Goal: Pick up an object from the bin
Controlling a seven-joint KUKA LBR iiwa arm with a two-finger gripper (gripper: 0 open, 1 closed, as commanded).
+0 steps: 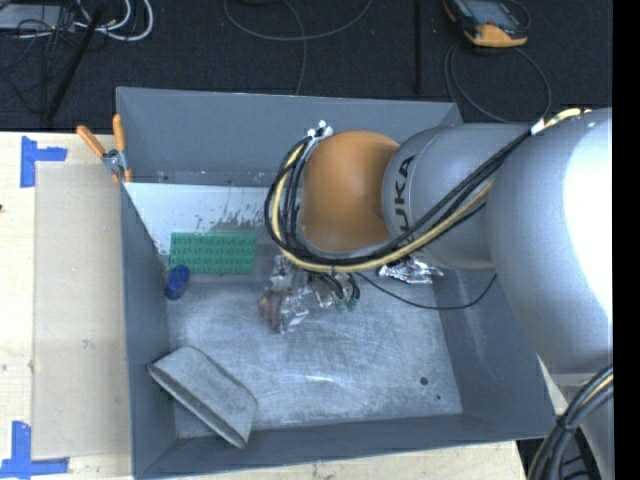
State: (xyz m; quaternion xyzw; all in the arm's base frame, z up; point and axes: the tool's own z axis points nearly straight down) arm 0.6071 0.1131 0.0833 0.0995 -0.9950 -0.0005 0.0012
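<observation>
My gripper [286,308] hangs below the arm's orange cover, low over the bin floor a little left of the middle. A small dark reddish thing [269,307] shows at its left side; whether it is held is unclear. A flat green studded plate [212,253] lies to the upper left of the gripper, against the bin's back slope. Beside the plate's lower left corner stands a small blue cylinder [177,284].
A grey rectangular block [203,394] lies slanted in the front left corner. A crumpled silvery piece [411,269] peeks out from under the arm on the right. The arm covers the bin's back right part.
</observation>
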